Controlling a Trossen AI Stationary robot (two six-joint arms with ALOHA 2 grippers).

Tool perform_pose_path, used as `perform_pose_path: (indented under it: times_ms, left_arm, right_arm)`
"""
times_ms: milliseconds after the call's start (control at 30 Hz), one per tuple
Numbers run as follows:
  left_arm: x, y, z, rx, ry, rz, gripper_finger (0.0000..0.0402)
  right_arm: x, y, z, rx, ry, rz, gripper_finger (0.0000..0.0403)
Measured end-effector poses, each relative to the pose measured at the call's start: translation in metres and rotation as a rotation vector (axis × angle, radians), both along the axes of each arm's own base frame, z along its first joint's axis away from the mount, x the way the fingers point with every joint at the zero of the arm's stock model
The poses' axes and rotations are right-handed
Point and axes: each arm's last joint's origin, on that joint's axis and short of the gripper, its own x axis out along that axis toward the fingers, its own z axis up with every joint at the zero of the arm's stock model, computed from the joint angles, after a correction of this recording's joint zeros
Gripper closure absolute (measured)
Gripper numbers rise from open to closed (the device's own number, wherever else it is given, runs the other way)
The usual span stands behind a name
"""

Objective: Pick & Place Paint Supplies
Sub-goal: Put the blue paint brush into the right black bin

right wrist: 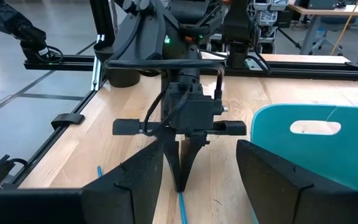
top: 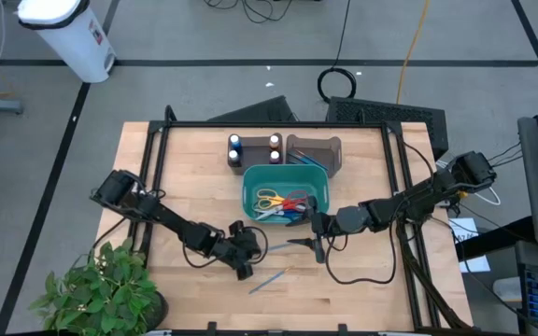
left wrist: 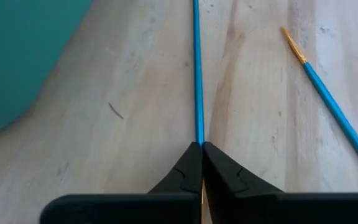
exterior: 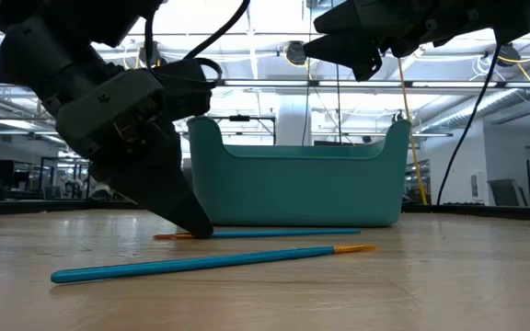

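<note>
A thin blue paintbrush (left wrist: 197, 74) lies on the table in front of the teal bin (top: 286, 177). My left gripper (left wrist: 201, 147) is shut on it, with its tips down at the table (exterior: 194, 228). A second blue paintbrush (exterior: 210, 262) with an orange tip lies nearer the front edge, and nothing touches it. My right gripper (right wrist: 201, 186) hangs open above the table beside the bin's near wall, facing my left gripper. Tiny paint bottles (top: 234, 145) stand in a brown holder behind the bin. My left gripper pinches the blue paintbrush close to its orange end (left wrist: 199, 138), only at the fingertips. The fingers slant down from the table's left and lie in line with the brush. The brush lies flat on the table, its long blue shaft (exterior: 283, 233) running on toward the right.
The teal bin holds scissors with coloured handles (top: 283, 201). A brown container (top: 318, 154) stands behind it at the far side. A potted plant (top: 96, 289) sits at the table's near left corner. Bare wood lies along the front edge.
</note>
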Motion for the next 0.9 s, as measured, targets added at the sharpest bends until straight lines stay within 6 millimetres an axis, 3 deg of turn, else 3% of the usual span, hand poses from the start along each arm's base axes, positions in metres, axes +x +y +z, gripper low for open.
perform_pose_path:
  times_ms: [400,600,900]
  left_arm:
    - [-0.022,-0.009,0.063,0.068,-0.14,-0.028,0.0401]
    - [-0.032,-0.014,0.078,0.109,-0.187,0.007,0.0401]
    - [-0.034,-0.014,0.083,0.12,-0.211,0.026,0.0401]
  right_arm:
    - [-0.001,0.0,-0.002,-0.008,0.024,0.002,0.0198]
    - [-0.001,0.007,-0.01,-0.043,0.052,0.031,0.0174]
    - [0.008,0.007,-0.025,-0.041,0.107,0.065,0.0129]
